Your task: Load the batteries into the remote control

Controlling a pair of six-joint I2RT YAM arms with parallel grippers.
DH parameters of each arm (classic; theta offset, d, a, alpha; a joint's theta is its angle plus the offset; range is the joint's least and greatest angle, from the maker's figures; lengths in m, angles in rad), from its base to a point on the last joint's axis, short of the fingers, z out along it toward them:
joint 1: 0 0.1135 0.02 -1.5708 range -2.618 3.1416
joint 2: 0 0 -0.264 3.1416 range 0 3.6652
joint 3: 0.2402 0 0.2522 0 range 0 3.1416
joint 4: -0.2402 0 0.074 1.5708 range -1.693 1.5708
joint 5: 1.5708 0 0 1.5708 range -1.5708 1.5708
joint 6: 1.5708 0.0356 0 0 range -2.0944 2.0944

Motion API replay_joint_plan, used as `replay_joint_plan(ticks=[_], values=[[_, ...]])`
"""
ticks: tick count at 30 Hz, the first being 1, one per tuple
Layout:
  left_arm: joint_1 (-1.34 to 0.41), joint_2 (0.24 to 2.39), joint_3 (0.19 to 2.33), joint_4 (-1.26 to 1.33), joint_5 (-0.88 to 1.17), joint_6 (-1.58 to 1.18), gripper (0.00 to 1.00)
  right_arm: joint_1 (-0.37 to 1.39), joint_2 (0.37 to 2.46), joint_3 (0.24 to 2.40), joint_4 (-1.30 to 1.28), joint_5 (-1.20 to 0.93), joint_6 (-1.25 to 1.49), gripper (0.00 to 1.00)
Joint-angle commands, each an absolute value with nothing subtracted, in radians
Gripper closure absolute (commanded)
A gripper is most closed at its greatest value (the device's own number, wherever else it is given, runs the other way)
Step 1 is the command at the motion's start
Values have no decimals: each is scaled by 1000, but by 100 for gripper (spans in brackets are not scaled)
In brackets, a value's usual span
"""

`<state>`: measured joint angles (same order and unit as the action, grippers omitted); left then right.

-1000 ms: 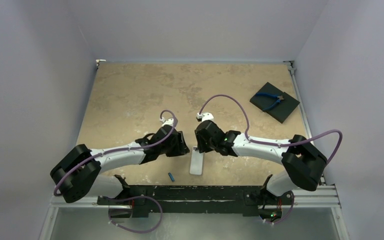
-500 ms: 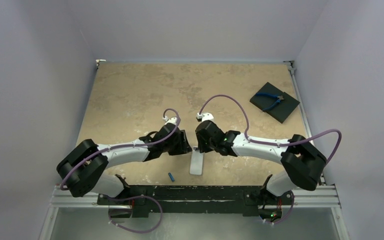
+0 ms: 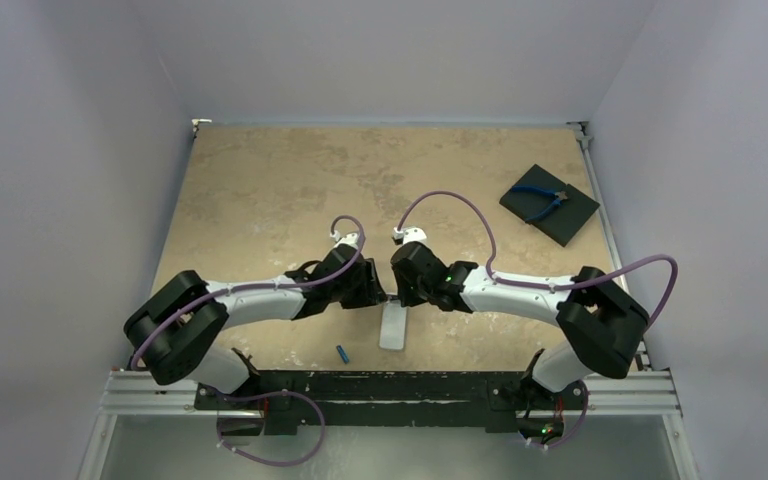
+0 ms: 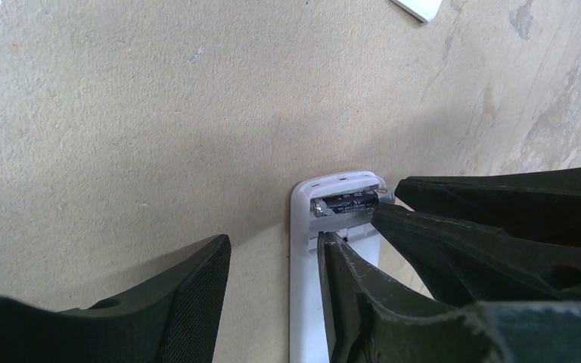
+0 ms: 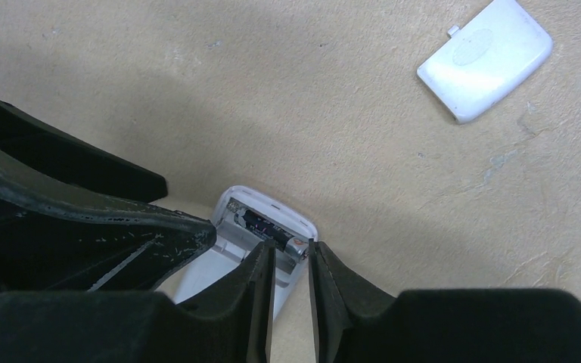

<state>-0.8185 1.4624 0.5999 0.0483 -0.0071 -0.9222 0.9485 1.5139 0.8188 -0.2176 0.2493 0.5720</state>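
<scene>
The white remote control (image 3: 393, 326) lies back up near the table's front edge, its battery bay open at the far end. A dark battery (image 4: 346, 203) (image 5: 268, 225) lies in the bay. My right gripper (image 5: 290, 261) is open by a narrow gap, with its tips on either side of that battery's metal end. My left gripper (image 4: 272, 261) is open: one finger is on the remote's back just below the bay, the other over bare table to the left. The blue battery (image 3: 342, 352) lies loose on the table, left of the remote's near end.
The white battery cover (image 5: 486, 60) (image 4: 417, 7) lies on the table beyond the remote. A black square pad (image 3: 550, 205) with blue-handled pliers (image 3: 540, 200) sits at the back right. Both gripper heads meet over the remote's far end.
My left arm has swung right, bringing its gripper closer to the remote's far end. My right gripper's jaws have narrowed around the dark battery's end.
</scene>
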Motion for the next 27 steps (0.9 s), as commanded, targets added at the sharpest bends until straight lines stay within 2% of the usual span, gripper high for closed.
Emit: replay_joint_plan(ticks=[1, 27], values=[[-814, 1478, 637, 97, -5, -901, 55, 946, 1500, 829, -212, 279, 592, 71], [-814, 1517, 644, 131, 51, -902, 62, 946, 1455, 803, -224, 285, 623, 72]])
